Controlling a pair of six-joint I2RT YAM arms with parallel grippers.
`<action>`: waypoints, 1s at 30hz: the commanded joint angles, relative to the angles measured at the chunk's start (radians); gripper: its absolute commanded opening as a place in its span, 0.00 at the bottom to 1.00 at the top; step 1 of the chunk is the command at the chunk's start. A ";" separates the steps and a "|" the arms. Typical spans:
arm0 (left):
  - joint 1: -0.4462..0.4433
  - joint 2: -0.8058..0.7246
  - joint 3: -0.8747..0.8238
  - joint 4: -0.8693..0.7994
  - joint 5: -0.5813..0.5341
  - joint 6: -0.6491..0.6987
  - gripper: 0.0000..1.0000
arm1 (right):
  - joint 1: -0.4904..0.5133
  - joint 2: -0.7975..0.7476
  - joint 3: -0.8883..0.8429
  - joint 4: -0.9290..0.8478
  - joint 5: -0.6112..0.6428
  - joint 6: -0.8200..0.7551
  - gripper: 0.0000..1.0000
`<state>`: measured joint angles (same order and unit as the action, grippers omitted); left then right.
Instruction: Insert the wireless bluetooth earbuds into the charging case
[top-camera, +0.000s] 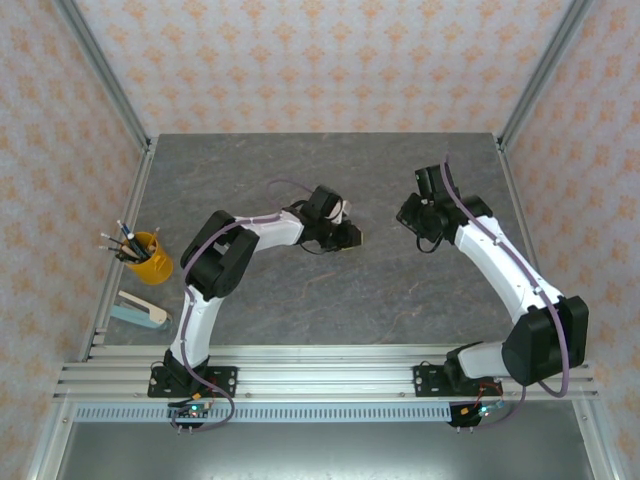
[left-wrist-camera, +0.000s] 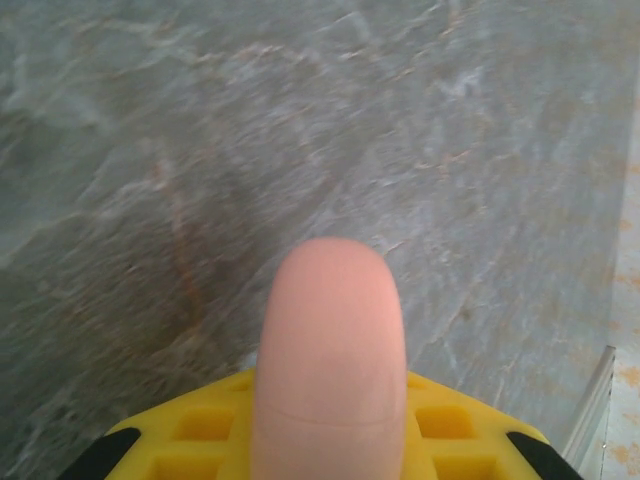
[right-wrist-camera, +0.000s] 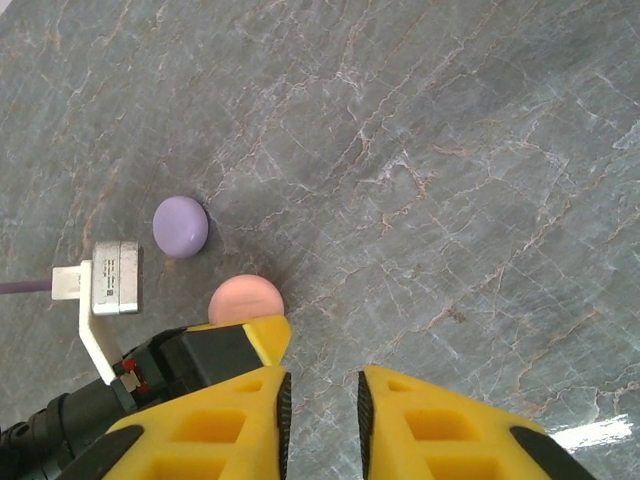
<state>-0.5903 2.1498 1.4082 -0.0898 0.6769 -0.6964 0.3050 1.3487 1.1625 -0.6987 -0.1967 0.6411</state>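
My left gripper (left-wrist-camera: 330, 405) is shut on a pale pink round charging case (left-wrist-camera: 330, 340), which stands on edge between its yellow fingers (left-wrist-camera: 205, 430) above the grey stone table. In the right wrist view the same pink case (right-wrist-camera: 245, 298) shows beside the left gripper's fingertip (right-wrist-camera: 262, 338), and a lilac round case (right-wrist-camera: 181, 226) lies on the table just beyond it. My right gripper (right-wrist-camera: 322, 385) is open, with bare table between its pads. From above, the left gripper (top-camera: 345, 237) and right gripper (top-camera: 420, 218) face each other at mid-table. The earbuds are out of view.
A yellow cup of pens (top-camera: 148, 257) and a teal and white object (top-camera: 138, 312) sit just inside the left frame rail. The grey table (top-camera: 320, 300) is bounded by aluminium rails and patterned walls.
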 joint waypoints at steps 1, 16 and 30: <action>-0.008 0.010 0.040 -0.125 -0.052 -0.043 0.11 | 0.001 -0.038 -0.011 0.020 0.036 0.016 0.29; 0.037 -0.139 0.019 -0.372 -0.197 0.002 0.94 | -0.014 -0.121 0.002 -0.033 0.062 0.013 0.52; 0.143 -0.836 -0.314 -0.306 -0.840 0.562 1.00 | -0.026 -0.215 -0.160 0.069 0.684 -0.215 1.00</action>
<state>-0.4450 1.3930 1.2243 -0.4789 0.0998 -0.3523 0.2844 1.1584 1.0958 -0.7139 0.1978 0.5140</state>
